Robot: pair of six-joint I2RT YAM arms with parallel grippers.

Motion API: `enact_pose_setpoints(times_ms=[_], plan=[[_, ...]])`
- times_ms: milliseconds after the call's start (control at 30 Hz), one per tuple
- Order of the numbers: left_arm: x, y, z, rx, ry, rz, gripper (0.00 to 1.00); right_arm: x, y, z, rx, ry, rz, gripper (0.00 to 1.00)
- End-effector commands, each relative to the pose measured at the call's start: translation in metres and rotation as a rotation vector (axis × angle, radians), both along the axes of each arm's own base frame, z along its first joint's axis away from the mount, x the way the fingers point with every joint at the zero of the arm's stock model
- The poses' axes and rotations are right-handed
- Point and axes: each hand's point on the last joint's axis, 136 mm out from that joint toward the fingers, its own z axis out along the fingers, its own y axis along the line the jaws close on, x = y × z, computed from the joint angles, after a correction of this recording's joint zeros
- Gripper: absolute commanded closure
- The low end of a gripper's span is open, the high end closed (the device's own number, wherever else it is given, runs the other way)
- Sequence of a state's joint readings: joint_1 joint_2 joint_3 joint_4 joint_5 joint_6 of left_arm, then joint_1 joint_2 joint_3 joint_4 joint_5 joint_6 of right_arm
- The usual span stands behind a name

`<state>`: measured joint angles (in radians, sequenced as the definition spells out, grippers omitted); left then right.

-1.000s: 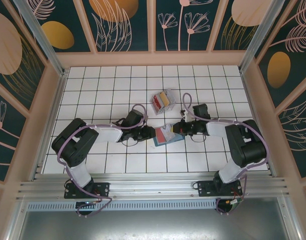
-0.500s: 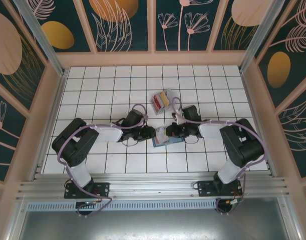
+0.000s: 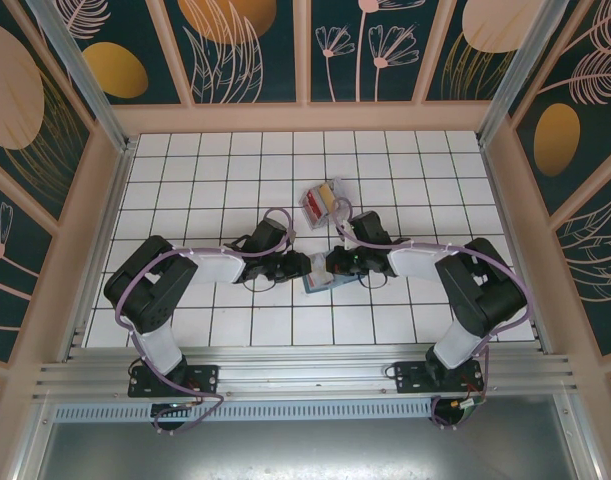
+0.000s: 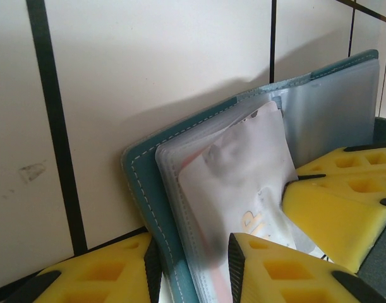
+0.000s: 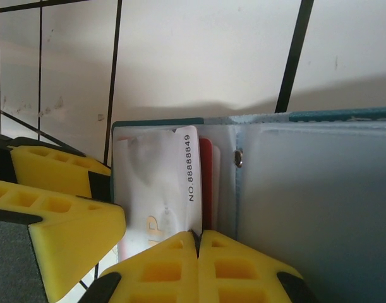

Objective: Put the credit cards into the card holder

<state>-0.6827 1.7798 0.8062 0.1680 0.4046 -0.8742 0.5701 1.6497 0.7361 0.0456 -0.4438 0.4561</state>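
Top: we list holder (image 3: pixel 315 284) open on the tiles, between left claw (image 3: pixel 303 268) and right claw (image 3: pixel 333 265) | Left wrist: left claw (image 4: pixel 191 259) part open, fingers either side of the holder's (image 4: pixel 142 170) teal edge; pale card (image 4: pixel 243 183) in a pocket | Right wrist: right claw (image 5: pixel 198 238) clenched, tips against the pale card's (image 5: pixel 180 170) lower edge; red card (image 5: pixel 206 183) just beside.

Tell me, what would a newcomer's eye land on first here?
Mid-table, the left gripper and right gripper meet at a teal card holder. Up close, the right one's bright yellow fingers, shut together, sit at the edge of a pale numbered card lying on the holder's clear pages. Just beyond the holder is a clear box with red and yellow cards.
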Motion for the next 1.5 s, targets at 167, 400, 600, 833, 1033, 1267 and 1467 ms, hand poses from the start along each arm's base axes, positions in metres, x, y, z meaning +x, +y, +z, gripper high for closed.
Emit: enact_pose_setpoints(times_ms=[167, 400, 600, 833, 1033, 1267, 1467], plan=[[-0.001, -0.004, -0.008, -0.003, 0.000, -0.008, 0.64, -0.002, -0.001, -0.002, -0.093, -0.011, -0.037, 0.93], [0.001, -0.005, -0.007, -0.005, -0.004, -0.008, 0.64, -0.003, -0.012, 0.004, -0.134, -0.033, -0.069, 0.85], [0.001, -0.005, -0.005, -0.005, -0.010, -0.008, 0.64, -0.003, -0.013, 0.012, -0.138, -0.056, -0.072, 0.88], [0.001, -0.004, -0.005, -0.005, -0.011, -0.001, 0.64, -0.010, -0.005, 0.002, -0.161, -0.040, -0.045, 0.91], [0.002, -0.005, -0.004, -0.007, -0.014, -0.002, 0.64, -0.014, -0.002, 0.000, -0.180, -0.041, -0.037, 0.90], [0.002, -0.005, -0.003, -0.009, -0.015, -0.001, 0.64, -0.025, 0.007, -0.008, -0.192, -0.022, -0.057, 0.90], [0.003, -0.002, 0.000, 0.002, -0.029, 0.008, 0.64, -0.017, -0.001, 0.002, -0.247, -0.070, -0.087, 0.84]])
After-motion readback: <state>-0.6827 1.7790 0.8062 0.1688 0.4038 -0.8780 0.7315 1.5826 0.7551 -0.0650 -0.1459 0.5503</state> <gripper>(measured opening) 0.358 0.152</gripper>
